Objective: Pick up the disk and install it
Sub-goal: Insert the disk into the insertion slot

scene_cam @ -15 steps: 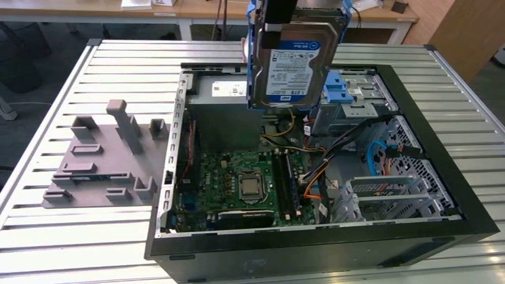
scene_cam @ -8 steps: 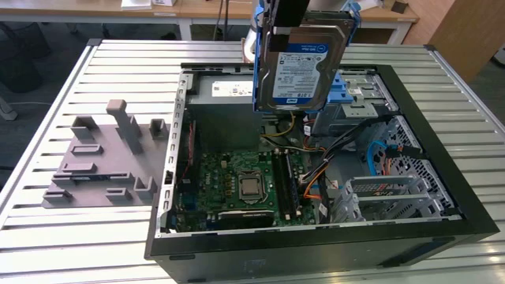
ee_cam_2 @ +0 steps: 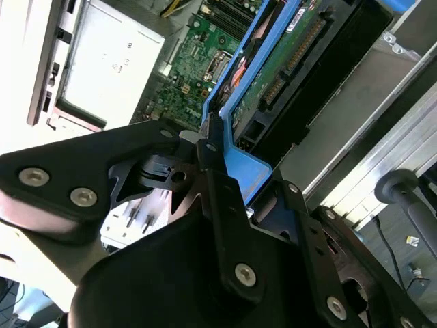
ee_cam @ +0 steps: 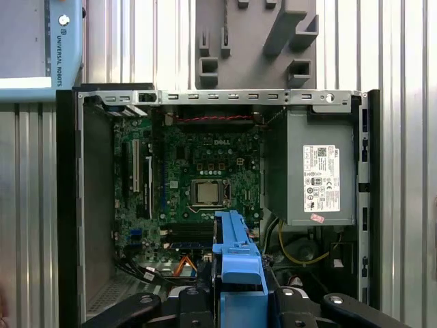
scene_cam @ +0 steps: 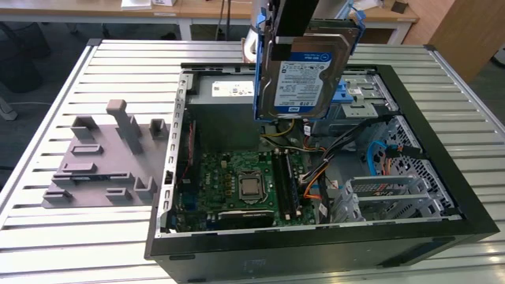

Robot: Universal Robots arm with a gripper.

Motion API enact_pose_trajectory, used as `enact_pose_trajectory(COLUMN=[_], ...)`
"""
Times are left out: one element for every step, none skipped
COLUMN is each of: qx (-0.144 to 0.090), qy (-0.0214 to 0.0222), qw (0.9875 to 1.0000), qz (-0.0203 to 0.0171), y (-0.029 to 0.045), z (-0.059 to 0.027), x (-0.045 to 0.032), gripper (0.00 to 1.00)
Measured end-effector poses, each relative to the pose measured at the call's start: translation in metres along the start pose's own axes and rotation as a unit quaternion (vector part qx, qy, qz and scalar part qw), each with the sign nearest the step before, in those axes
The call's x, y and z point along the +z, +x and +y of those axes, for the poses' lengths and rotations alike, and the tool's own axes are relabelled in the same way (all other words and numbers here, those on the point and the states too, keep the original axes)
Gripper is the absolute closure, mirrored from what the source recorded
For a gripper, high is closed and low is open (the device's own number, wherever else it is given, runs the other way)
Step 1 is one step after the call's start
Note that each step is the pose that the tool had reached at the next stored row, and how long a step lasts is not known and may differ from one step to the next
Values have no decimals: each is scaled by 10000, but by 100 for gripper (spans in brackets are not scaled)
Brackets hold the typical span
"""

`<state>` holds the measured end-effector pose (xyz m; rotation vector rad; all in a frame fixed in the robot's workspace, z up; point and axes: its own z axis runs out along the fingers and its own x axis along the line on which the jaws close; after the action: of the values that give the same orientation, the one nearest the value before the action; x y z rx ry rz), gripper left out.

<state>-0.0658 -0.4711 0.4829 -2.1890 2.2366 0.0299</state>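
Note:
The disk (scene_cam: 304,77) hangs upright in the air above the back of the open computer case (scene_cam: 316,248), its white-and-blue label facing the exterior view. Blue carrier rails run down its sides. My gripper (scene_cam: 302,32) is shut on its top edge. In the second wrist view, the black fingers (ee_cam_2: 208,160) clamp the blue carrier (ee_cam_2: 242,167), and the disk's green circuit board (ee_cam_2: 273,61) stretches away from them. In the first wrist view, the carrier's blue edge (ee_cam: 235,256) sticks out from the gripper (ee_cam: 235,297) over the case's inside.
Inside the case lie the green motherboard (scene_cam: 245,177), the grey power-supply box (ee_cam: 321,171), loose cables (scene_cam: 316,177) and metal drive bays (scene_cam: 371,97). A grey fixture plate with upright blocks (scene_cam: 103,160) sits on the slatted table (scene_cam: 79,248) at the exterior view's left.

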Motion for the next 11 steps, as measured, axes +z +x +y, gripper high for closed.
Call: enact_pose_trajectory(qx=[0, 0, 0, 0, 0, 0, 0, 0, 0, 0, 0], qy=[0, 1, 0, 1, 0, 0, 0, 0, 0, 1, 0], qw=[10000, 10000, 10000, 10000, 10000, 10000, 10000, 10000, 10000, 10000, 10000], qz=[0, -1, -1, -1, 0, -1, -1, -1, -1, -1, -1], y=[27, 52, 76, 96, 116, 135, 155, 174, 196, 216, 236], z=[0, -1, -1, -2, -2, -3, -3, -4, -4, -4, -5], x=[0, 1, 1, 1, 0, -1, -1, -1, -2, -1, -2], gripper=[64, 64, 64, 64, 64, 64, 64, 64, 64, 64, 64])
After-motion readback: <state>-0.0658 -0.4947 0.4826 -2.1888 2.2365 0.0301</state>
